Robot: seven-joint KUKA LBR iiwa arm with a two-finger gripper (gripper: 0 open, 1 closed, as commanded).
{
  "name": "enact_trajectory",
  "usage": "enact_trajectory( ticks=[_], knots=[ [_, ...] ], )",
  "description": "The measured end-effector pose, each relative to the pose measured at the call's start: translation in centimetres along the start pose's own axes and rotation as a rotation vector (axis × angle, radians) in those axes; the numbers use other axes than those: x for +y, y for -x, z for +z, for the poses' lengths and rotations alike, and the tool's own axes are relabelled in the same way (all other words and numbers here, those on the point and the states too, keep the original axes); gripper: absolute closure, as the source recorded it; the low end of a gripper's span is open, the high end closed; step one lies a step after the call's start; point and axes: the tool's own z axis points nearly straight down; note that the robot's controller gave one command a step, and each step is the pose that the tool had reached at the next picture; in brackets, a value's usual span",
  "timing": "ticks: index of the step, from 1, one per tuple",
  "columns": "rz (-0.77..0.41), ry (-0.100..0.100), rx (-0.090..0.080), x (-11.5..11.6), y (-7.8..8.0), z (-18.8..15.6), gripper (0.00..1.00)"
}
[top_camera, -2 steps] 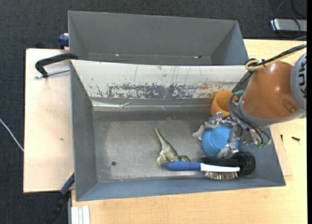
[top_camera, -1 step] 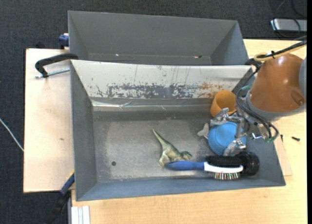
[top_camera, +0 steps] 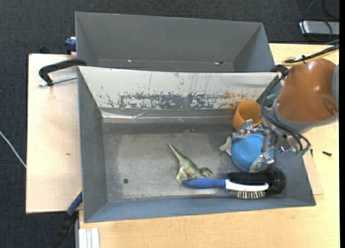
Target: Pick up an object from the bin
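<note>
Gripper [top_camera: 255, 144] at right end of bin [top_camera: 90, 150], fingers grasping blue cup [top_camera: 243, 154]. Orange cup [top_camera: 245, 113] just beyond it, far side. Brush [top_camera: 232, 183] and toy dinosaur [top_camera: 187, 169] on near side.

olive dino [top_camera: 186, 168], orange cup [top_camera: 246, 113], blue obj [top_camera: 246, 154] (brush handle [top_camera: 206, 183] blue too)

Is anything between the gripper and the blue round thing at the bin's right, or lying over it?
Nothing visible. The gripper is right at the blue round thing. The orange cup sits behind it and the brush lies in front; neither covers it.
</note>
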Motion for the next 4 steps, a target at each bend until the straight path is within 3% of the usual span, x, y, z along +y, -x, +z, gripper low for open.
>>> enact_trajectory(
  ticks=[1,2,3,4],
  knots=[
    [-0.080,0.007,-0.001,-0.2,0.3,2.2,0.00],
    [-0.074,-0.001,-0.017,0.0,-0.1,2.1,0.00],
    [-0.073,-0.001,-0.017,0.0,-0.2,2.1,1.00],
    [-0.074,-0.009,-0.005,0.0,0.3,-7.5,1.00]
  ],
)
